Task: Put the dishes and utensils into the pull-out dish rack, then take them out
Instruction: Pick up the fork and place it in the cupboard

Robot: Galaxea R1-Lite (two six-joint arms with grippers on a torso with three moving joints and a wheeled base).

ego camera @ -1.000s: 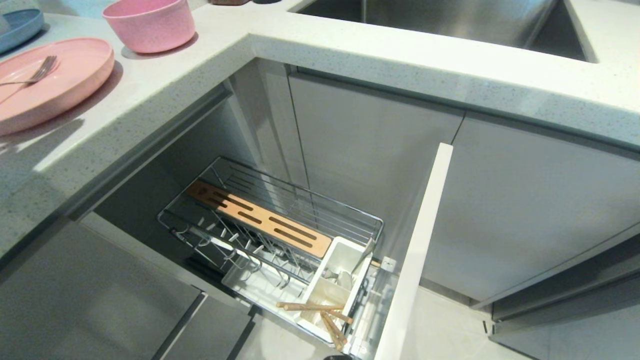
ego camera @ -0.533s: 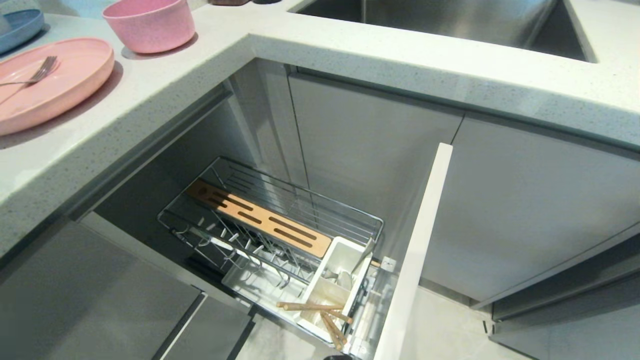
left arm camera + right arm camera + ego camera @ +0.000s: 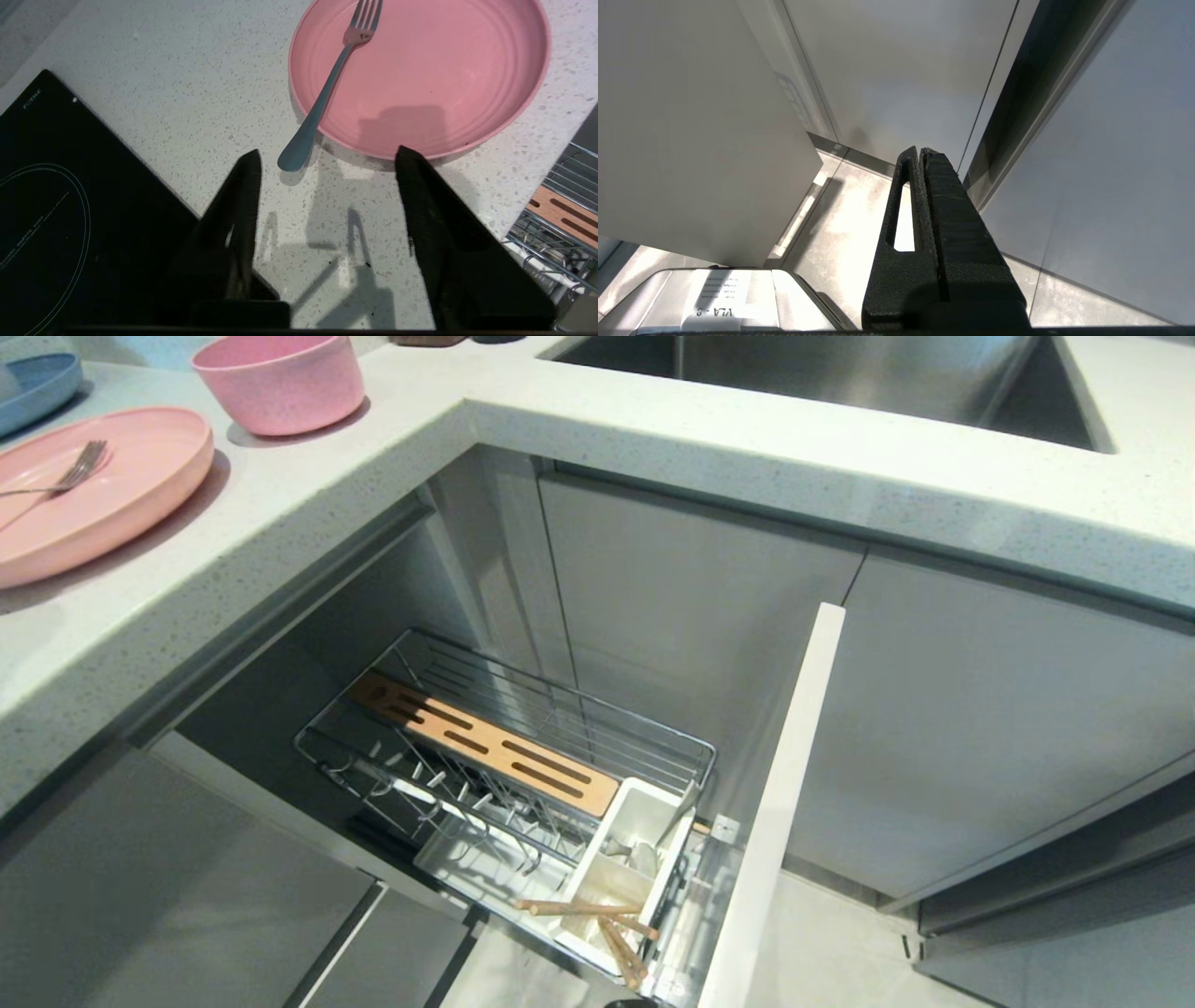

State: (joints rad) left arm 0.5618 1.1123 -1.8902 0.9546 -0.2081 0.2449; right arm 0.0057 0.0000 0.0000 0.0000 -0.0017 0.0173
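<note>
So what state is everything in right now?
Pull-out dish rack: pulled out.
Chopsticks: lying across the caddy.
Plate: on the counter, holding the fork.
Bowl: upright on the counter.
Left gripper: open, empty.
Right gripper: shut, empty.

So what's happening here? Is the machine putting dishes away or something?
Roughly, yes. The chopsticks already lie in the white caddy of the pull-out dish rack under the counter. The left gripper, open and empty, hovers over the countertop near the pink plate, where the fork rests with its handle sticking out over the rim. The pink bowl waits on the counter too. The right gripper hangs shut, idle, down by the cabinets.
</note>
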